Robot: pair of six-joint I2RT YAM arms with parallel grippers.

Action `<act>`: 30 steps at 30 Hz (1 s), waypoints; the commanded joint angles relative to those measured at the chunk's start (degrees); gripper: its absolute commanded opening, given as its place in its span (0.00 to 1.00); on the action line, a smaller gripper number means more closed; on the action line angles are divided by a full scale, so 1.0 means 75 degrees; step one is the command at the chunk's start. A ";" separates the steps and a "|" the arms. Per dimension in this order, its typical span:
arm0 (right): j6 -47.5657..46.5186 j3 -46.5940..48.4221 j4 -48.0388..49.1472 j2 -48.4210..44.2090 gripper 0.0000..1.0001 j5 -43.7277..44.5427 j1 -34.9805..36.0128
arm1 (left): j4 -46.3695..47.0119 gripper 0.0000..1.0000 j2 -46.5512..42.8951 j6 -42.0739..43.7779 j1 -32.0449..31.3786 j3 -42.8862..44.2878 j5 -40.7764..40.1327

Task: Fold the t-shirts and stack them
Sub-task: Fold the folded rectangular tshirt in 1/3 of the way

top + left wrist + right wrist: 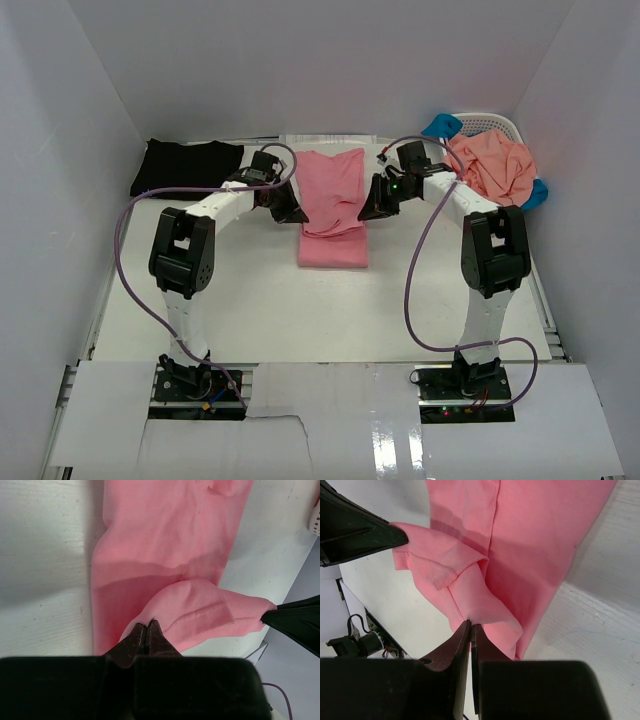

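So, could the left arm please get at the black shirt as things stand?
Probably not yet: the left gripper is shut on the pink shirt. The black shirt lies close on its left with nothing between, so once freed it likely could.

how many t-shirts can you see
4: pink shirt mid-table; black shirt far left; orange shirt in the basket far right; blue shirt peeking out under it. Others may be hidden in there.

Robotics lab test cell: white counter (260, 310) boxed in by plain white panel walls (320, 60); left arm (182, 255) and right arm (495, 250) bolted at 6 o'clock on aluminium rail (70, 376), purple cables (118, 250) exposed.
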 commanded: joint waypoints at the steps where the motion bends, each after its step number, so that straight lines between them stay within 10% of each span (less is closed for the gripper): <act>1: -0.0020 0.0344 -0.0051 -0.0089 0.08 0.0057 -0.0071 | 0.0134 0.00 -0.0087 0.0088 0.0046 0.0323 0.0153; 17: -0.0020 0.0778 -0.0110 0.0227 0.08 0.0010 -0.0165 | 0.0122 0.02 0.0194 0.0158 0.0163 0.0721 0.0176; 23: -0.0055 0.0988 -0.0052 0.0415 0.19 -0.0083 -0.0177 | 0.0122 0.30 0.0265 0.0158 0.0198 0.0721 0.0153; 27: 0.0050 0.1176 0.0124 0.0450 0.36 0.0068 -0.0177 | 0.0134 0.71 0.0393 0.0193 0.0234 0.0955 0.0001; 30: 0.0155 0.1188 0.0264 0.0369 0.40 0.0291 -0.0177 | 0.0088 0.78 0.0592 0.0286 0.0245 0.1305 -0.0093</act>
